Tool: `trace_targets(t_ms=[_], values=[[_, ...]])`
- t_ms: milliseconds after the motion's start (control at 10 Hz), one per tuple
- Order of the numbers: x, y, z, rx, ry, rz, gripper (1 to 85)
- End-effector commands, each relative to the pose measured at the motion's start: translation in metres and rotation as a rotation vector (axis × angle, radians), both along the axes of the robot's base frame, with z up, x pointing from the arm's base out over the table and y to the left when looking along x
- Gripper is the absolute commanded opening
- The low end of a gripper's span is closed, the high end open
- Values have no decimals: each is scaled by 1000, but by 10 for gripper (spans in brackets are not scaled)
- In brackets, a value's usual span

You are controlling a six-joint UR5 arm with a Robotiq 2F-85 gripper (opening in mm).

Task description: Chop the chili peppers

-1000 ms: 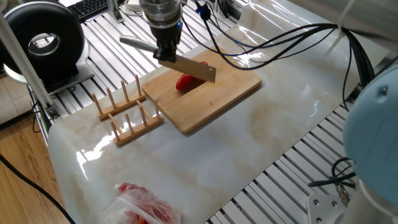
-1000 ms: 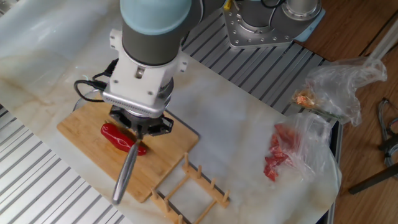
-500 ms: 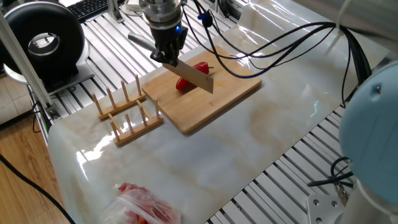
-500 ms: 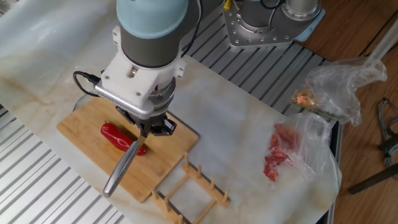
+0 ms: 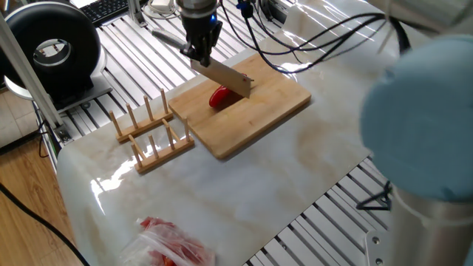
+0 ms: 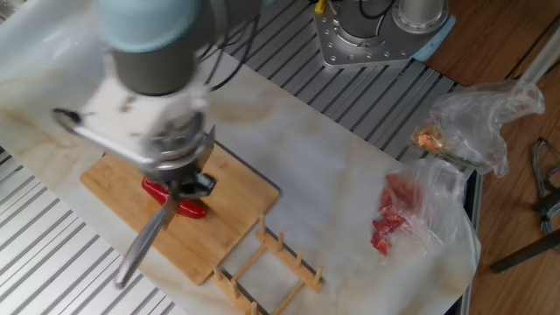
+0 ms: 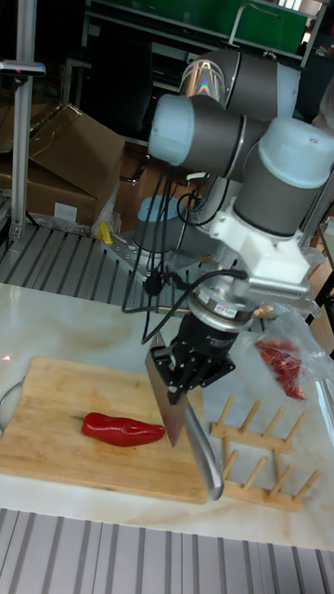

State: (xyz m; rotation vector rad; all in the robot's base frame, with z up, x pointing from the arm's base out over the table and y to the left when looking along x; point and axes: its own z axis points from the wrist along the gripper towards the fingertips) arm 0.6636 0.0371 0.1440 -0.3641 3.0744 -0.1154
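Surface (image 5: 310, 170): pale marbled sheet over slatted aluminium rails.

UR5 arm (image 7: 278, 176): reaches down over the cutting board; motion-blurred in both fixed views.

Cutting board (image 7: 56, 408): bamboo, rectangular, flat on the surface. One short edge lies just beside the wooden rack.

Wooden rack (image 5: 148, 133): upright pegs on a low frame, standing on the surface beside the board.

Clear plastic bag (image 6: 411, 214): lies on the surface well apart from the board, red contents showing through. A second crumpled bag (image 6: 477, 118) lies near it at the surface edge.

Knife (image 7: 167, 394): broad rectangular blade, grey metal handle (image 6: 144, 245) angled down and away from the tool. Blade hangs edge-down, its lower corner near the chili's tapered end; contact cannot be told.

Tool (image 7: 190, 362): black fingers clenched around the knife where the handle meets the blade.

Chili pepper (image 7: 121, 429): single, whole, glossy red, lying flat near the middle of the board. In the tall view its long axis runs roughly along the board's length, the blunt end with short dark stem pointing left, away from the rack, the tapered end toward the blade.
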Motion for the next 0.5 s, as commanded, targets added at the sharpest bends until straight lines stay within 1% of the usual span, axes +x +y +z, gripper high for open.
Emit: trace_targets(t_ms=[0,100,300,400], values=[[25,0,-13,92,24,-94,13],[27,4,-16,95,31,-119,13],[27,-3,-17,68,32,-125,13],[25,-2,-16,71,39,-132,13]])
